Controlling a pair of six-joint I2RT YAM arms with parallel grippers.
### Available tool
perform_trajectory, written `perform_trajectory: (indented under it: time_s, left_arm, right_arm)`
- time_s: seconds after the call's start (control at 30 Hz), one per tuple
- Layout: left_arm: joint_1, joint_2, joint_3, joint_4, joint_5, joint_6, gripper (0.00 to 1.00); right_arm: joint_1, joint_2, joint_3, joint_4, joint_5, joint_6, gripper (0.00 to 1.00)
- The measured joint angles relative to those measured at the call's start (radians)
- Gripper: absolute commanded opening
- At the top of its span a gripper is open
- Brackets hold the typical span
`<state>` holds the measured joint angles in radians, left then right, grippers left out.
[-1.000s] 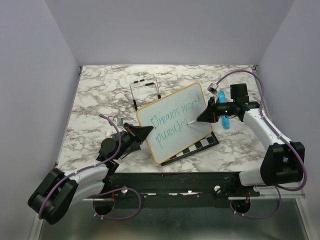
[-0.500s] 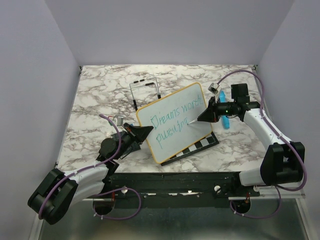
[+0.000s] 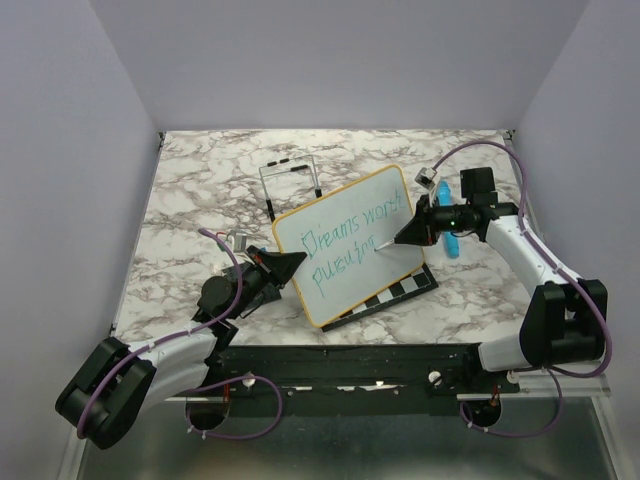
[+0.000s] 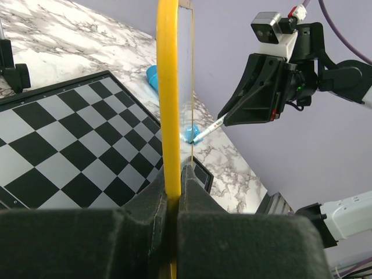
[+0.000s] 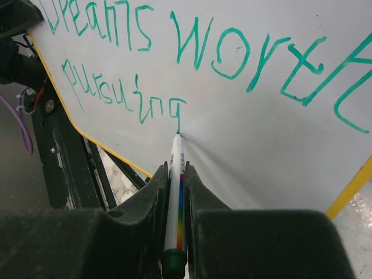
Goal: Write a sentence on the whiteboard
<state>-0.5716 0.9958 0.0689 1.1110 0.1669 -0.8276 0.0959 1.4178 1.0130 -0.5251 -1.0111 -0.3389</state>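
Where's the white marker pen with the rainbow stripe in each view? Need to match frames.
Top external: white marker pen, right of centre, held by the right gripper, tip on the yellow-framed whiteboard.
Left wrist: centre-right, slanting down to the edge-on board.
Right wrist: bottom centre, between the fingers, tip at the teal writing.
Shared landmark: the board's yellow frame.
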Motion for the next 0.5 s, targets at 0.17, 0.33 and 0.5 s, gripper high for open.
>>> perform_trajectory:
  time_s: [0.17,0.33,0.5]
  left_arm:
    - [0.000,0.000,0.000,-0.001,0.000,0.000,0.00]
    - [0.000,0.000,0.000,-0.001,0.000,0.000,0.00]
    - [0.000,0.000,0.000,0.000,0.000,0.000,0.00]
  right_arm:
    - [0.000,0.007,0.000,-0.016,0.000,-0.009,0.01]
    - [0.000,0.009,0.000,-0.037,0.000,-0.027,0.01]
    - [0.000,0.013,-0.002,-0.052,0.001,-0.044,0.01]
